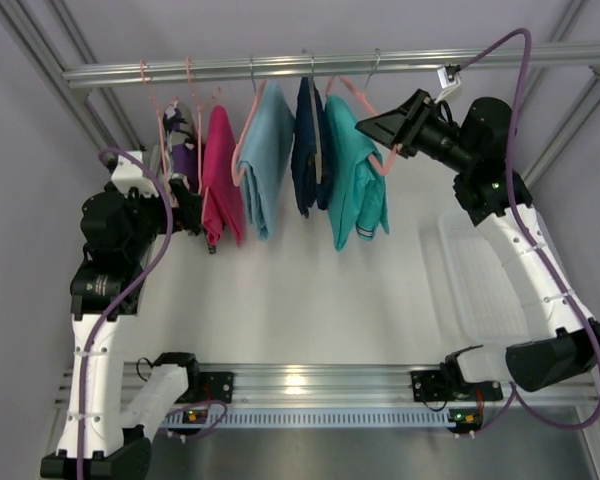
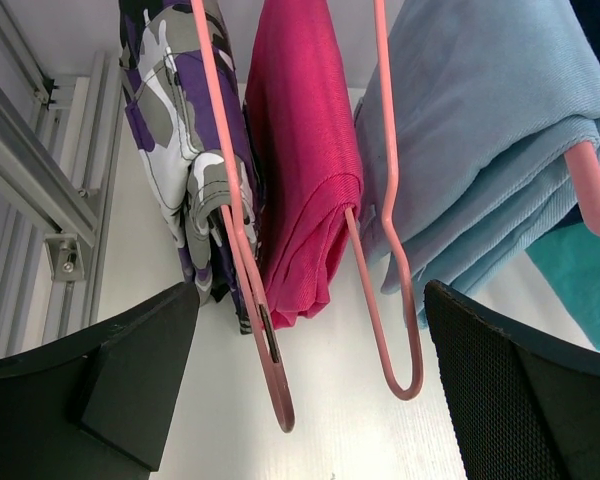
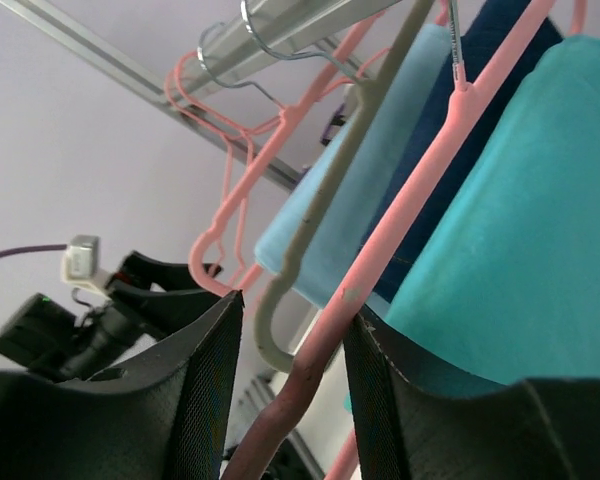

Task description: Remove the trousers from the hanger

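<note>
The teal trousers (image 1: 352,180) hang folded over a salmon-pink hanger (image 1: 365,100), the rightmost garment on the rail. My right gripper (image 1: 372,128) is partly closed at the hanger's right shoulder. In the right wrist view the hanger's pink arm (image 3: 420,170) runs between the fingers of the gripper (image 3: 298,310), resting against the right finger, with a gap to the left finger; the trousers (image 3: 520,220) fill the right side. My left gripper (image 1: 185,200) is open and empty by the leftmost garments. A corner of the trousers (image 2: 580,270) shows past the left gripper (image 2: 312,300).
A metal rail (image 1: 280,68) carries a purple camouflage garment (image 2: 180,120), a magenta one (image 2: 300,130), a sky-blue one (image 2: 480,130) and a navy one (image 1: 308,150) on a grey hanger (image 3: 310,230). Two pink hanger ends hang between the left fingers. A clear plastic bin (image 1: 480,280) sits at the right.
</note>
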`<state>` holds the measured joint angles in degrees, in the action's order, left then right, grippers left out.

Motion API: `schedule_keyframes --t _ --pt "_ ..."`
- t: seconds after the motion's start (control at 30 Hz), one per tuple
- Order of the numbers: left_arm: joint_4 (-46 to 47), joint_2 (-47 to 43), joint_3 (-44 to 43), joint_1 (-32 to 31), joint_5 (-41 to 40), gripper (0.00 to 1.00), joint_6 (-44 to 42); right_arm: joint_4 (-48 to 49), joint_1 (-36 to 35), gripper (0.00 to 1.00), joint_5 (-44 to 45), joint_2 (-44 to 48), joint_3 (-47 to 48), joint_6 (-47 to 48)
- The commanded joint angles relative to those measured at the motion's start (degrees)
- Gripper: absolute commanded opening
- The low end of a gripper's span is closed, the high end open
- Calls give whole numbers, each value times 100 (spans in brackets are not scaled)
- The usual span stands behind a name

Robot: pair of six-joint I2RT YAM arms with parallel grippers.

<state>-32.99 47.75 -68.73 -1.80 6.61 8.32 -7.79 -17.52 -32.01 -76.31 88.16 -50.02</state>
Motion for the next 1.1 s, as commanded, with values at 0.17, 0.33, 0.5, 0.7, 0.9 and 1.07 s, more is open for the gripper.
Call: schedule_keyframes --t 0.17,0.33,0.5,0.7,0.9,1.07 --pt "399 -81 123 31 33 99 -67 609 3 0 503 792 45 1566" --pt "451 -29 123 31 51 99 3 1938 -6 0 458 978 -229 1205" --pt "434 -28 70 31 59 99 3 2229 3 0 573 899 78 1302" --pt "530 -187 -105 31 410 99 -67 1845 -6 0 520 1022 298 1678" --pt "574 -20 -615 31 2365 99 248 1237 3 0 494 1663 -175 2005" --pt "1407 50 -467 22 3591 99 1022 561 3 0 590 2383 -720 2189"
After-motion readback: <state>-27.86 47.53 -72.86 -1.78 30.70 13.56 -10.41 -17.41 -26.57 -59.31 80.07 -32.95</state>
